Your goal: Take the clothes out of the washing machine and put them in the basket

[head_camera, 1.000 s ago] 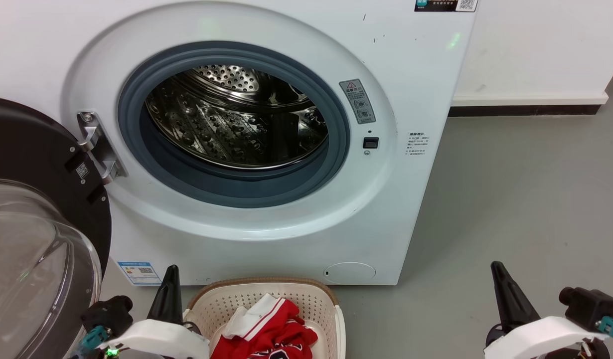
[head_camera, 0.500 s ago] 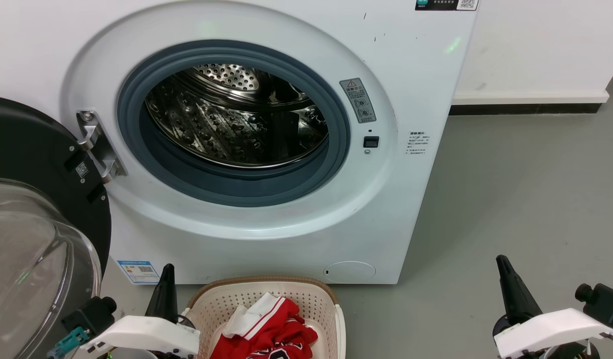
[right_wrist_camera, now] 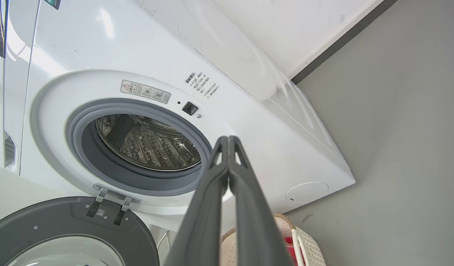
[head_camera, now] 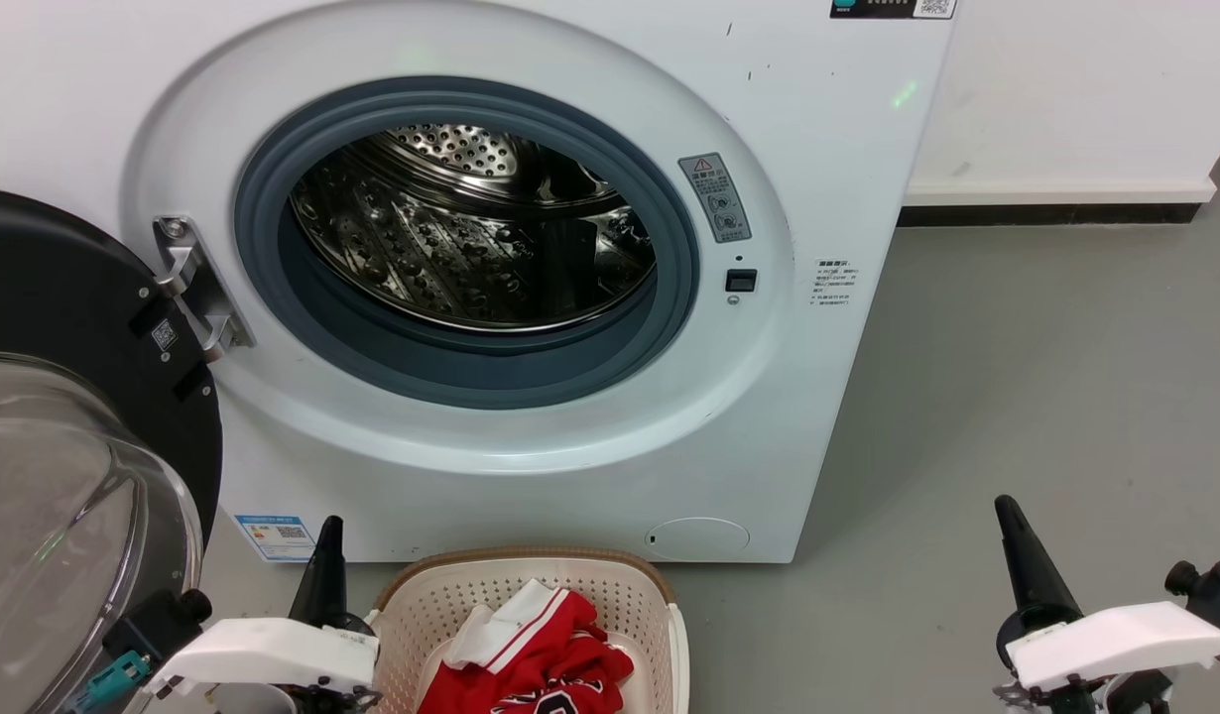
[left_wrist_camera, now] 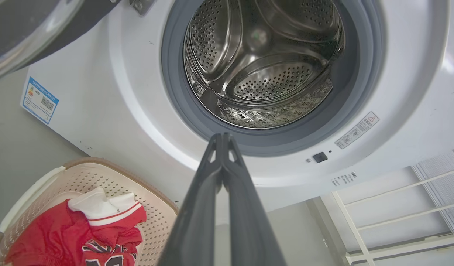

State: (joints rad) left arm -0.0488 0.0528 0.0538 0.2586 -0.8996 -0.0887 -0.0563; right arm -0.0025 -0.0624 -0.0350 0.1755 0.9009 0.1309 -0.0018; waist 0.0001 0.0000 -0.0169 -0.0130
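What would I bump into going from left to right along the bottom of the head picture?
glass door → left tool → basket holding the red clothes → right tool

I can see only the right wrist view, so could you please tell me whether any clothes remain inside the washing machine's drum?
Observer: The left wrist view looks into the perforated steel drum of the large white front-loading washing machine: bare metal, no fabric in the part that shows.
Operator: Thanks. What lies in the basket?
Observer: A bright red jersey with white striped collar trim, bunched inside the small cream-white perforated plastic basket.
Operator: And the left gripper?
Observer: The left gripper is shut, with nothing between its fingers.
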